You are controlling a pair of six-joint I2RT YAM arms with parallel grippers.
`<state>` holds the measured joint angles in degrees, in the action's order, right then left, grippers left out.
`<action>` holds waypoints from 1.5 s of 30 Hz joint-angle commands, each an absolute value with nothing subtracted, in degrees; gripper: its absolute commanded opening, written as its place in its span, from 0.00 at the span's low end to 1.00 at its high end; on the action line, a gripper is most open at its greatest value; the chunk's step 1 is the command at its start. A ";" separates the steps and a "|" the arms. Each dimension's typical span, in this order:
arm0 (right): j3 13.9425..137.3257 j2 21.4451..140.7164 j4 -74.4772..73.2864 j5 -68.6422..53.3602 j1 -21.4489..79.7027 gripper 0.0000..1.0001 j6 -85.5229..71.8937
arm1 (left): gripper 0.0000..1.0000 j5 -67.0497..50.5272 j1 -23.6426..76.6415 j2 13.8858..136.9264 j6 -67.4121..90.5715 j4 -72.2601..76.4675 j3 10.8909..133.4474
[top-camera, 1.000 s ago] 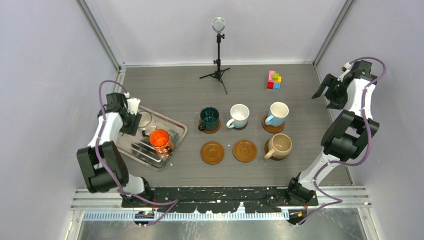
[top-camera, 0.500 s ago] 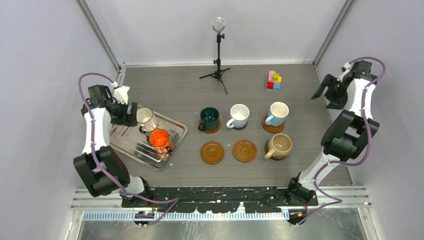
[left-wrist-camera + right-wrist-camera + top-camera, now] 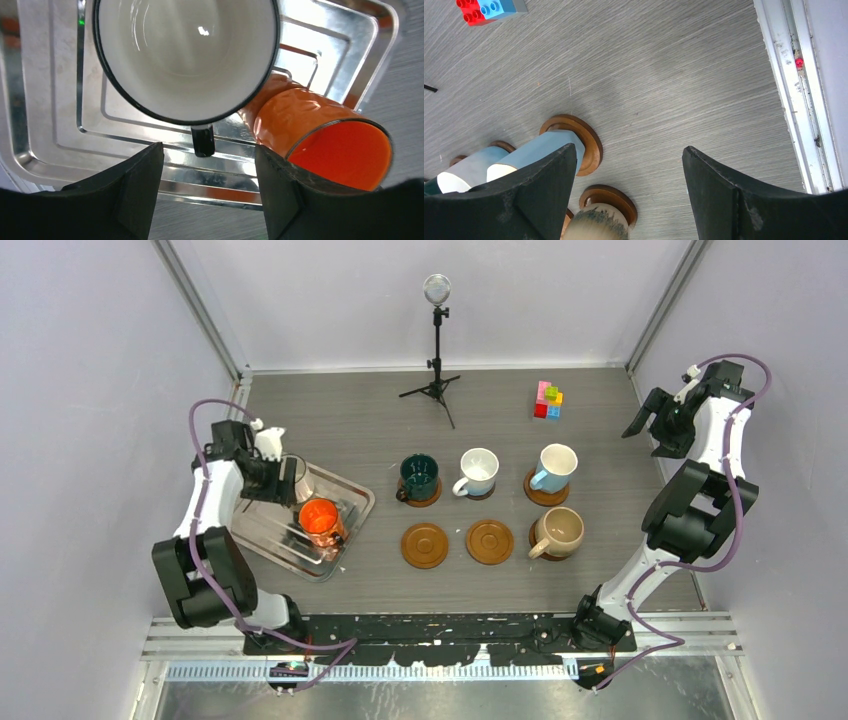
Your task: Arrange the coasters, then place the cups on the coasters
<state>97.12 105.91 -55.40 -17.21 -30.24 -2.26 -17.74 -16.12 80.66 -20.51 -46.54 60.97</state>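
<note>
The left arm is bent over the tray (image 3: pixel 268 533), with the left gripper (image 3: pixel 275 480) pointed down at the dark-rimmed mug (image 3: pixel 185 55), which stands on the tray beside the orange mug (image 3: pixel 320 135). Its jaws are held apart, and the handle, in line with the gap, is left untouched. The right gripper (image 3: pixel 655 425) is held high at the far right, spread wide and empty. Two bare coasters (image 3: pixel 425 545) are seen mid-table. From above, the dark-rimmed mug is largely hidden by the gripper.
</note>
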 commanded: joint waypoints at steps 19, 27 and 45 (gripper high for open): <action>97.99 103.51 -56.06 -16.17 -30.41 0.82 -0.79 | 0.51 -14.15 -15.05 88.24 -14.54 -21.28 54.52; 98.43 103.80 -56.01 -16.08 -30.41 0.82 -0.81 | 0.43 -14.94 -15.08 88.98 -14.39 -18.97 54.82; 100.56 104.41 -57.14 -15.57 -30.45 0.82 -0.35 | 0.00 -13.61 -14.97 74.10 -12.20 -19.79 57.47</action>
<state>97.23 105.91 -56.40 -16.32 -30.24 -1.13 -12.10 -15.11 83.68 -14.87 -25.28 54.61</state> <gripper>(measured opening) 0.816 0.183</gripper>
